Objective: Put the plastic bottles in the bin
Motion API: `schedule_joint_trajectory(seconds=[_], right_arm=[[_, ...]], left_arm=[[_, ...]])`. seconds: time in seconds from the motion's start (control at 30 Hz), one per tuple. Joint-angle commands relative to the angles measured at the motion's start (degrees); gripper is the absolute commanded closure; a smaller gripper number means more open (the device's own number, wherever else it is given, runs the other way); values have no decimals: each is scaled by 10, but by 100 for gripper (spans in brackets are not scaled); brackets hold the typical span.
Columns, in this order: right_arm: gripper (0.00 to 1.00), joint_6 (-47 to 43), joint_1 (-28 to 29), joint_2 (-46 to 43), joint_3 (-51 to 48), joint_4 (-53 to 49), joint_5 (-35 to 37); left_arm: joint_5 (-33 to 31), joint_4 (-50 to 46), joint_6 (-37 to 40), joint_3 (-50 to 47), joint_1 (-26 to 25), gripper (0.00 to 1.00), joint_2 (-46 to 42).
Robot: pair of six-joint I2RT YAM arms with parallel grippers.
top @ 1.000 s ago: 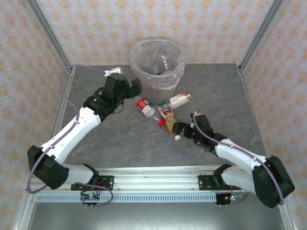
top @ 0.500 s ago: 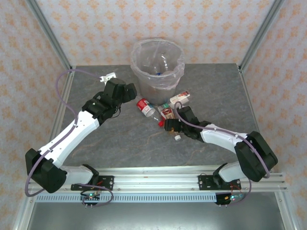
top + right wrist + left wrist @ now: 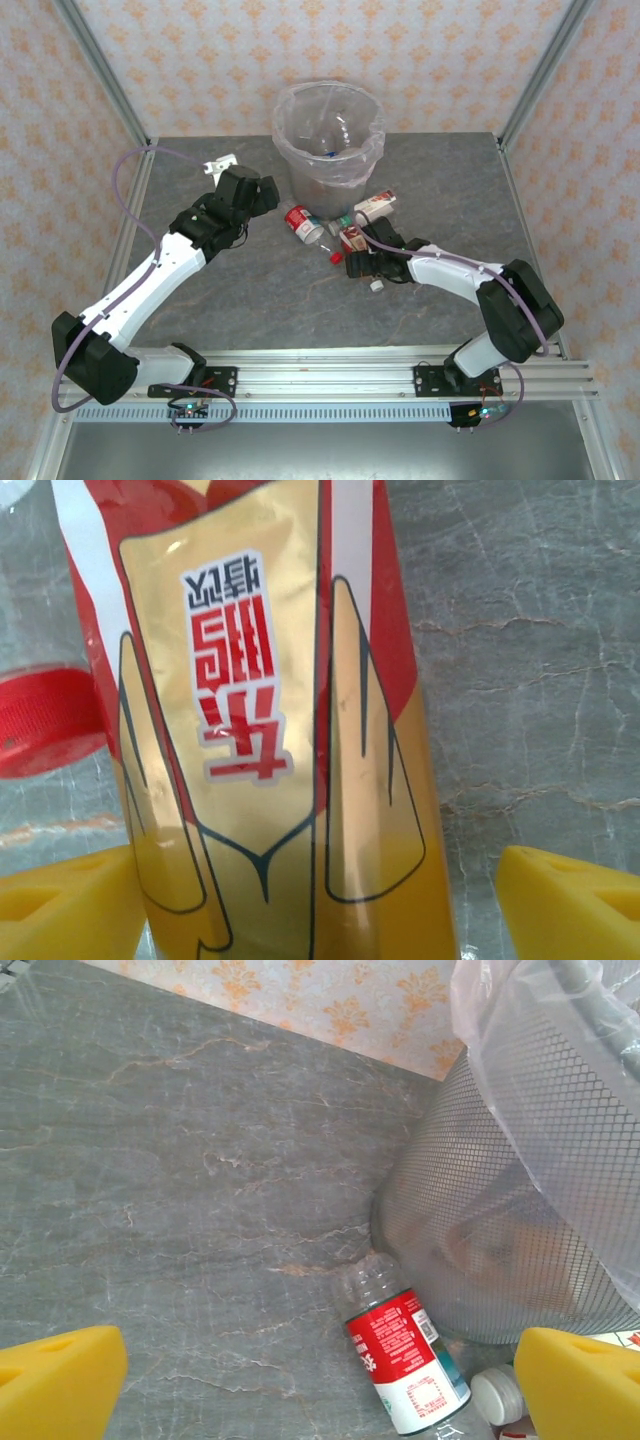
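Observation:
The bin [image 3: 300, 160], round, translucent and bag-lined, stands at the table's far middle, with bottles [image 3: 335, 148] showing inside. Three plastic bottles lie in front of it: a red-labelled one [image 3: 303, 223], one with a red-and-white label [image 3: 375, 207], and a red-and-gold one with amber liquid [image 3: 350, 240]. My right gripper [image 3: 358, 262] straddles the red-and-gold bottle [image 3: 290, 740]. Its left finger [image 3: 60, 900] is against the bottle and its right finger [image 3: 575, 900] is still a gap away. My left gripper [image 3: 262, 195] is open, just left of the red-labelled bottle [image 3: 405, 1360] by the bin wall [image 3: 480, 1210].
A red cap [image 3: 45, 720] lies beside the red-and-gold bottle, and a white cap [image 3: 375, 285] rests on the table near my right gripper. Another white cap [image 3: 497, 1393] sits by the bin's foot. Metal frame posts and patterned walls edge the table.
My right arm has swung left and forward until its jaws sit around the red-and-gold bottle, and they have narrowed. The left arm has drawn back slightly from the bin.

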Motion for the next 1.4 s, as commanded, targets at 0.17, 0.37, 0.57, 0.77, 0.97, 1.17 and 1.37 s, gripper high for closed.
schedule_joint_trajectory(seconds=[0.17, 0.37, 0.57, 0.77, 0.97, 1.17, 1.37], right_arm=[[10, -82, 2, 77, 96, -87, 9], [10, -110, 2, 117, 139, -127, 31], [11, -111, 2, 140, 154, -122, 45], [18, -104, 2, 127, 148, -116, 37], [32, -101, 2, 93, 131, -124, 24], [38, -99, 2, 55, 108, -126, 21], [43, -105, 2, -3, 73, -106, 15]], left_arm=[[-44, -33, 9, -2, 9, 0, -19], [-52, -30, 9, -15, 11, 0, -37], [-47, -29, 8, -15, 12, 0, -34], [-40, -28, 6, -11, 13, 0, -24], [-31, -25, 4, -3, 13, 0, -11], [-19, -23, 1, 3, 13, 0, 2], [-17, -22, -3, 4, 13, 0, 6]])
